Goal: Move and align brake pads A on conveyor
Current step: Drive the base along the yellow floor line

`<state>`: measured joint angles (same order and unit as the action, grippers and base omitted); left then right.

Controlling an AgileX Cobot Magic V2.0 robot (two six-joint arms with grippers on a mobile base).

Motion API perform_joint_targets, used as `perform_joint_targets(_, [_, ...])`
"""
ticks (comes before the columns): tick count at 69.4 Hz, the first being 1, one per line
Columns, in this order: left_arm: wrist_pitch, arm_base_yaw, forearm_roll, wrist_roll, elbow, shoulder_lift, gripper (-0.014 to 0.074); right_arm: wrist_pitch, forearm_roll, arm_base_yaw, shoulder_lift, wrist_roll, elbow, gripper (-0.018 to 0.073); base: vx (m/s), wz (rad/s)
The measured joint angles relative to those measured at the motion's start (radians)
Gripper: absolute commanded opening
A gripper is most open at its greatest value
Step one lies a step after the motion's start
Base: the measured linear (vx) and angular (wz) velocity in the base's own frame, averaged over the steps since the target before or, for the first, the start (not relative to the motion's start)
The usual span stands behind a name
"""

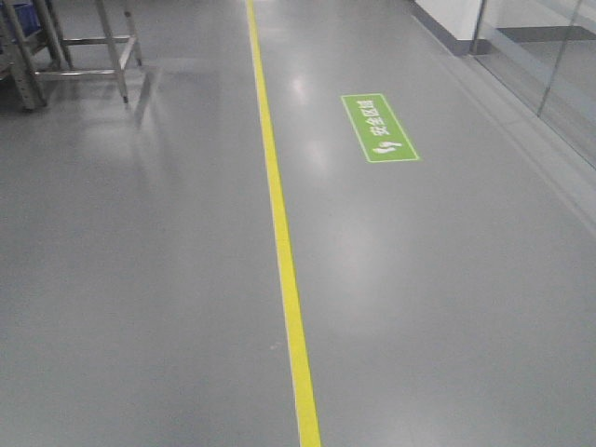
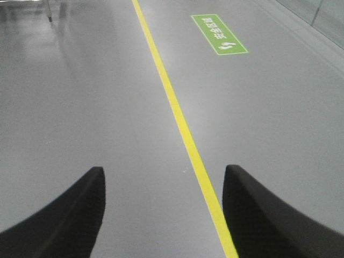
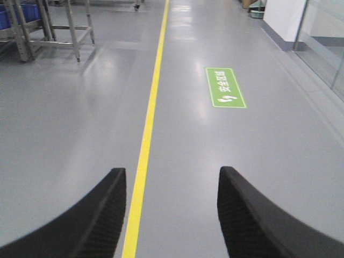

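Approach step, judging by views: brake pads A and conveyor out of sight. You see only floor [image 1: 140,279], yellow line [image 1: 279,233], green sign [image 1: 379,128], rack corner [image 1: 119,56] (maybe bin rack, cropped). Left gripper [image 2: 164,169], right gripper [image 3: 172,170]: jaws spread, empty. Next, drive until you find conveyor.

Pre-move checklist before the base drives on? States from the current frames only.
1. Open, empty left pincer: ok.
2. Open, empty right pincer: ok.
3. conveyor in view: not ok, no camera shows it.
4. brake pads A located: not ok, none visible.
5. Path along the yellow line: ok, bare floor; steel rack stands far off to the left.
6. Side clearance to the glass wall: cannot tell.
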<state>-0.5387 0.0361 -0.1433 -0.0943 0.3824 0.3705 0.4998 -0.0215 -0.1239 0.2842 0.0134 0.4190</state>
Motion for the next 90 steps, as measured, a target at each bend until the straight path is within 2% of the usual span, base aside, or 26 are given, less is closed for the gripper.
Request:
perform_joint_targets(39, [0.0, 0.0, 0.0, 0.0, 0.0, 0.0, 0.0443, 0.0, 0.0, 0.0, 0.0, 0.0, 0.0, 0.0379, 0.42, 0.28])
perform_joint_targets(90, [0.0, 0.0, 0.0, 0.0, 0.0, 0.0, 0.0443, 0.0, 0.0, 0.0, 0.0, 0.0, 0.0, 0.0379, 0.65, -0.08])
